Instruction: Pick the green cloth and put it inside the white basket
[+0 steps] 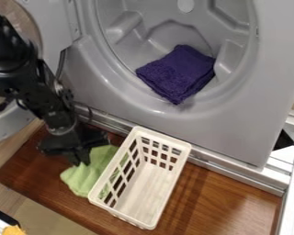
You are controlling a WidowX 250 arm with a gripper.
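Where the black two-finger end effector (81,159) hangs, the crumpled light-green cloth (82,178) lies right at its tip, spreading from there toward the slotted white plastic basket (164,136), just outside its long wall. The end effector is nearly closed, but I cannot tell whether it grips any fabric; a lift would likely need to cross that wall sideways.

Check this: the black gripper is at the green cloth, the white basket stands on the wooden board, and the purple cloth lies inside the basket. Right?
No: the camera view shows the purple cloth in the round grey recess, not inside the white basket. The rest is right.
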